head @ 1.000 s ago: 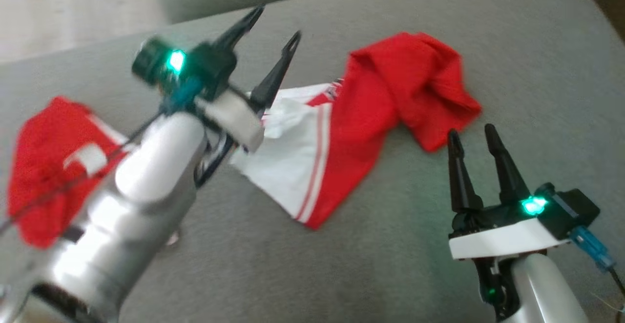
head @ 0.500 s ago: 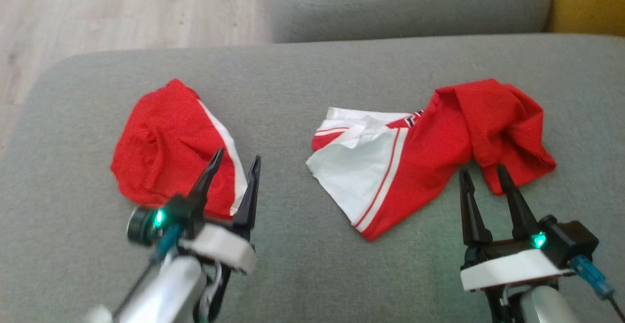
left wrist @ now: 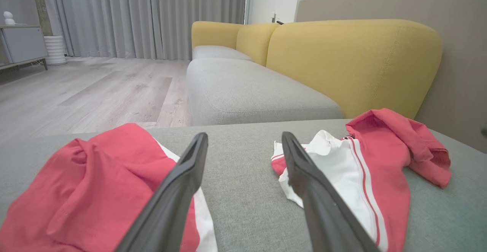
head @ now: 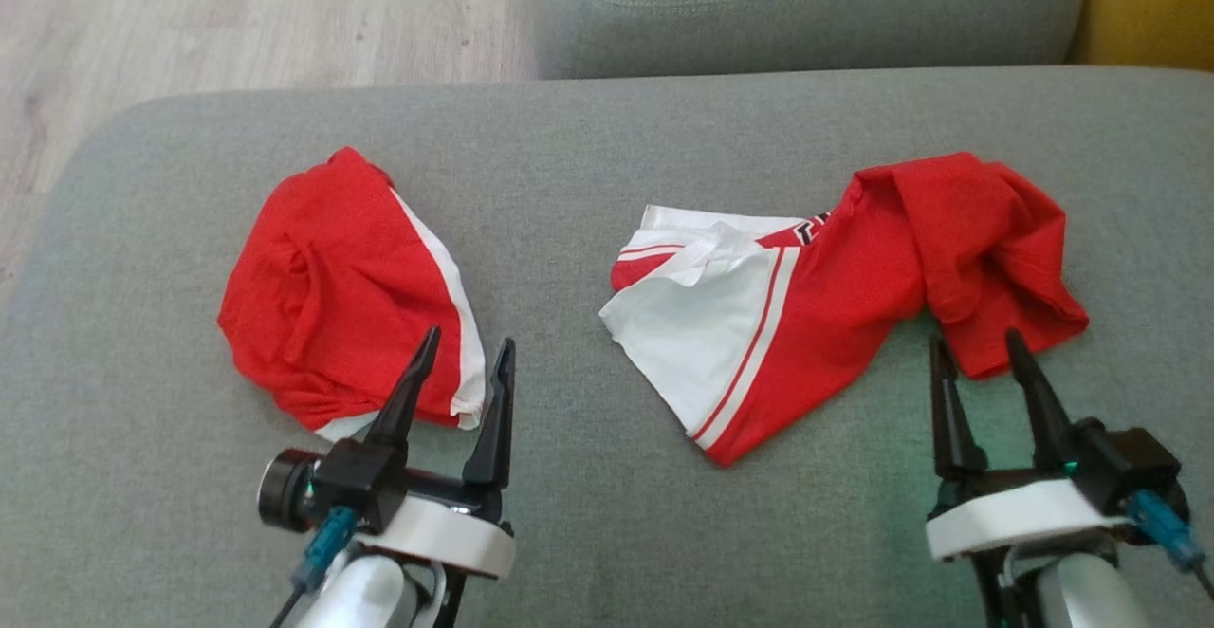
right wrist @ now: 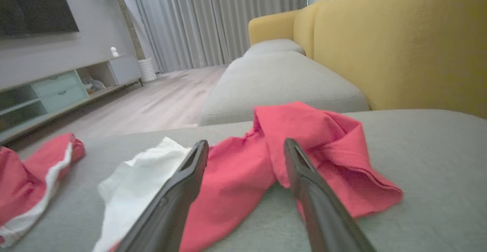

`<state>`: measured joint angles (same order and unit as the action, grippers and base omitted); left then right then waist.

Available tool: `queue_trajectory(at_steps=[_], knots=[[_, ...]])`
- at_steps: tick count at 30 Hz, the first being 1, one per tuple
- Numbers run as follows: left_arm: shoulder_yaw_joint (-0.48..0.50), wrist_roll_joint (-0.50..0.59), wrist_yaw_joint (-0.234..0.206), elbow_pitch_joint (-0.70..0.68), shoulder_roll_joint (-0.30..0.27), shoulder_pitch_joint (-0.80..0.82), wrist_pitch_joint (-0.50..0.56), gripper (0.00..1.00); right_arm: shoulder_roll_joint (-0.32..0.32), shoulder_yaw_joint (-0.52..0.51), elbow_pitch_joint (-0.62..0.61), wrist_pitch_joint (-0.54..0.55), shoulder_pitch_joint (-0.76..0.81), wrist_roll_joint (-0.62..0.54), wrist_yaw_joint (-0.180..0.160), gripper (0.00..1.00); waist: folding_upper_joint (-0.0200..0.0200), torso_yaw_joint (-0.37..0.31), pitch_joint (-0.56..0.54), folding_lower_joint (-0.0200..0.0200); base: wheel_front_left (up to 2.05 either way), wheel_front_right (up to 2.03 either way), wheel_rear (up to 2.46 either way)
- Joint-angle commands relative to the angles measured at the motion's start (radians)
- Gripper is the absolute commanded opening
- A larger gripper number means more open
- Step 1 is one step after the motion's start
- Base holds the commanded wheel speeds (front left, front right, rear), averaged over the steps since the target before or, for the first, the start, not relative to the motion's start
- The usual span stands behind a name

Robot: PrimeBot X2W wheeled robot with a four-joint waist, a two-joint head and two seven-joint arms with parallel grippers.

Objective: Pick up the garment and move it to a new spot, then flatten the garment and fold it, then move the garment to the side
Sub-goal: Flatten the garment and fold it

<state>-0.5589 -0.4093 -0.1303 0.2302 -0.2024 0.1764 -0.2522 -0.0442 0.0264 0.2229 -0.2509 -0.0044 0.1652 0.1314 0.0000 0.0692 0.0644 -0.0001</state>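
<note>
Two claws hang low over a gray sofa seat [head: 588, 135]. Both have their fingers apart, and both hold nothing.

The left claw [head: 470, 338] points at the near edge of the left cloth [head: 322, 286]. One finger tip shows over the red part. The other tip is just beside the white edge. I cannot tell if they touch it. In the left wrist view, bare seat shows between the two fingers.

The right claw [head: 976, 339] points at the near edge of the right cloth [head: 835, 296], at its bunched red end. One tip shows over a red flap that hangs down there.

The left cloth is a small red lump with soft folds. A white strip runs down its right side and curls under at the bottom.

The right cloth is bigger and lies stretched out sideways. Its left end is white with thin red stripes and comes to a point near the robot. The middle is red. The right end is a crumpled red heap.

The two cloths lie well apart, with bare gray seat between them.

Past this seat is another gray seat [head: 806, 11], a pale wood floor [head: 237, 11], and a yellow sofa back [left wrist: 354, 61].
</note>
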Motion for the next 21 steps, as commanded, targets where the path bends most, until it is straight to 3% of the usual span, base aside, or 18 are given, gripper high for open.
queue_trajectory(at_steps=[1,12,21], knots=[[0.046,0.012,0.01,-0.022,0.004,0.053,-0.009,1.0,-0.006,0.002,0.004,-0.011,-0.063,-0.024,-0.001,1.0,0.0,0.002,0.008,0.0001,0.0,0.0,0.0],[0.093,0.047,0.068,0.028,0.053,0.057,-0.009,1.0,-0.006,-0.127,0.327,-0.002,-0.265,-0.14,-0.001,1.0,0.0,0.05,0.059,0.0001,0.0,0.0,0.0],[0.124,0.075,0.099,0.054,0.08,0.07,-0.009,1.0,-0.006,-0.224,0.507,-0.007,-0.405,-0.21,-0.001,1.0,0.0,0.082,0.093,0.0001,0.0,0.0,0.0]])
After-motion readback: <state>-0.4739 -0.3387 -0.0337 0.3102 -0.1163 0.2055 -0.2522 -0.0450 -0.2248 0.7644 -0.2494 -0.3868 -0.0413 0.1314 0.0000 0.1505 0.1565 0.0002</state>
